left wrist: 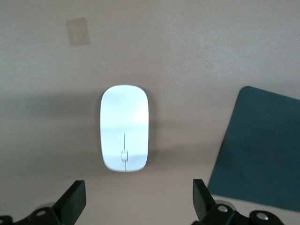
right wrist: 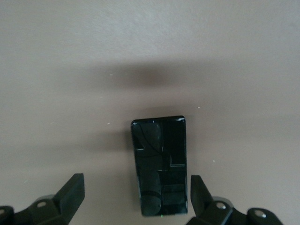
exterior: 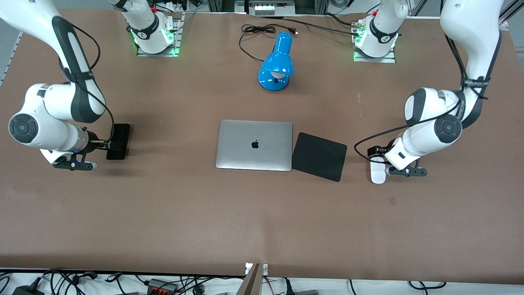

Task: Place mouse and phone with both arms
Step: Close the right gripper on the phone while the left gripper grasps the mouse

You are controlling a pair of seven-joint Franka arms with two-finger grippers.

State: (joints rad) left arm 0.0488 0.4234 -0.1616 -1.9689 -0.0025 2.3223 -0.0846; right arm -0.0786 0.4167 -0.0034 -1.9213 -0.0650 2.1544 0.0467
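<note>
Currently the left gripper (left wrist: 136, 201) is moving toward the small white oval mouse (left wrist: 124, 135), still well above it, black fingers (left wrist: 72, 199) spread wide. That mouse (exterior: 378, 174) lies flat on the brown table surface (exterior: 163, 213) toward the left arm's end, near the black square mouse pad (exterior: 319, 156) but apart from it.

Right gripper (right wrist: 136, 199) is likewise splayed wide, holding nothing, still well above the table and moving toward the slim black glossy phone (right wrist: 159, 164). That phone (exterior: 118, 141) lies flat on the surface toward the right arm's end, well apart from the closed silver laptop (exterior: 254, 144) at the surface's middle.

Pad's edge touches the laptop's side. A blue desk lamp (exterior: 277, 63) stands near the edge where the arm bases are, its black cord (exterior: 256, 30) coiled beside it.
</note>
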